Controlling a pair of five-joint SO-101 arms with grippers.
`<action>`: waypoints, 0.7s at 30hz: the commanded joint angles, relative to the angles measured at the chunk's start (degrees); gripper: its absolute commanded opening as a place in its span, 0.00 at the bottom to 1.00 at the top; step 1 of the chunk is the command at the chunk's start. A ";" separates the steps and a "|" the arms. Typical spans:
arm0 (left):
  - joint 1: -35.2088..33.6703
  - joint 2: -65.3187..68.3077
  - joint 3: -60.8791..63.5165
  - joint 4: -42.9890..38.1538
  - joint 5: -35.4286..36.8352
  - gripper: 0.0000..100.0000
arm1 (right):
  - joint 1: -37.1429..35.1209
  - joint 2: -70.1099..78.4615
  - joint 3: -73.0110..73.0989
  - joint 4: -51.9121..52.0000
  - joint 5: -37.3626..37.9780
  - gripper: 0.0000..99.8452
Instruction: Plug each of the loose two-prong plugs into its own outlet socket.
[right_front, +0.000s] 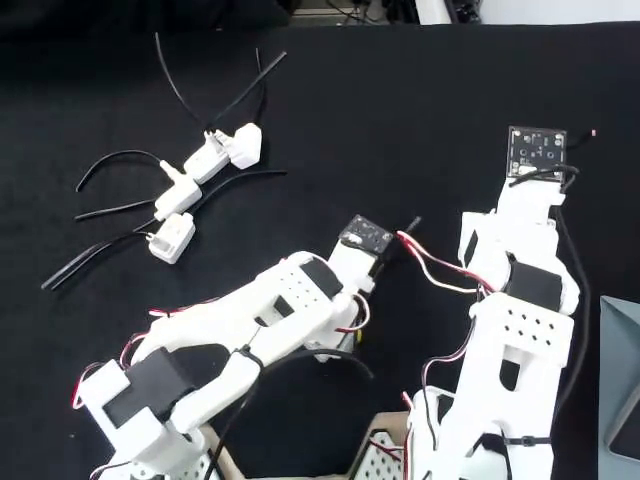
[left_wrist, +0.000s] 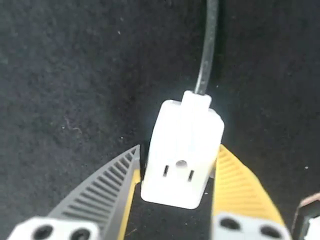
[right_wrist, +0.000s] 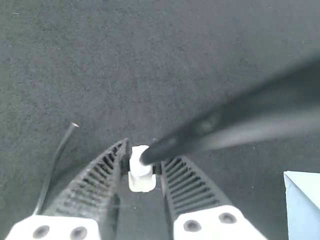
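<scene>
Two hands, each gripping one white piece.
The left hand (left_wrist: 179, 155) is clamped on a white socket (left_wrist: 187, 130) with a black cord (left_wrist: 209, 45). The right hand (right_wrist: 141, 150) is clamped on a small white plug (right_wrist: 140, 177). More plugs and sockets (right_front: 205, 185) lie in a bunch well apart on the black tabletop (right_front: 420, 100).

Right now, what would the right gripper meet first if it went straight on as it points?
Likely only the black mat: the right gripper, shut on the small white plug, faces bare mat ahead, though its downward tilt is unclear. The thin wire lies aside.
</scene>
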 joint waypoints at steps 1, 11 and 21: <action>-4.00 -2.20 -2.33 2.90 -5.01 0.20 | 0.70 -0.31 -2.42 -0.70 -0.35 0.01; -17.01 -16.79 2.42 12.04 -15.91 0.08 | 0.26 -0.31 -2.42 -0.70 -0.35 0.01; -27.12 -29.63 6.20 12.57 -19.34 0.27 | 0.18 -0.31 -1.63 -0.70 -0.35 0.01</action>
